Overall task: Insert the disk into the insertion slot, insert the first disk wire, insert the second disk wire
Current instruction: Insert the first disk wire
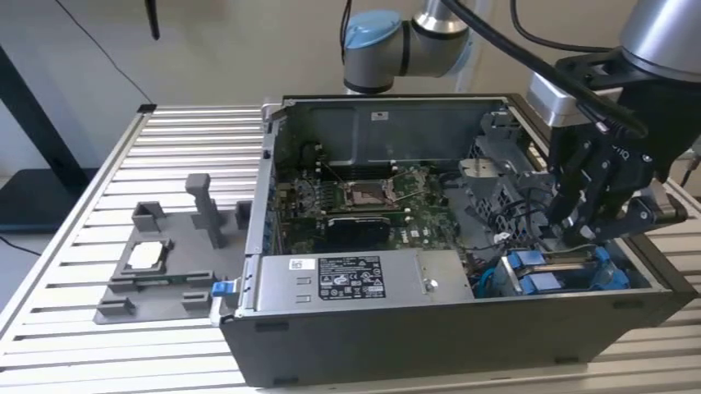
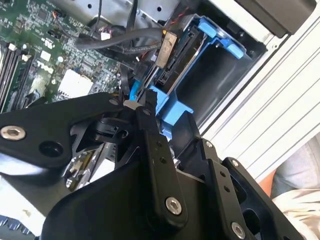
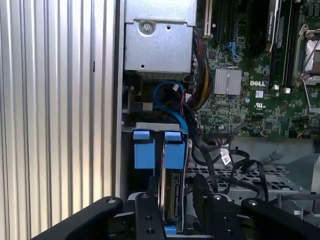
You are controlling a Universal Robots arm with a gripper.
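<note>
The disk [image 3: 168,194] stands on edge inside the insertion slot [image 1: 626,277], a bay with blue trim at the case's front corner on the exterior view's right. Two blue tabs [image 3: 150,150] sit at the disk's end. My black gripper [image 1: 589,234] hangs straight over this bay, about level with the case's rim, with its tip [image 2: 132,103] right beside the blue carrier [image 2: 172,112] and a thin blue wire. A brownish connector [image 2: 165,47] with dark wires lies against the disk's end. I cannot tell whether either wire is plugged in. The compartment beside the disk [image 2: 215,80] looks dark and hollow.
The open dark case holds a green motherboard [image 1: 362,197], a labelled silver power-supply box [image 1: 328,279] and loose black cables [image 3: 225,160]. A grey fixture with a small square chip [image 1: 148,254] lies on the slatted metal table [image 1: 98,164] to the exterior view's left.
</note>
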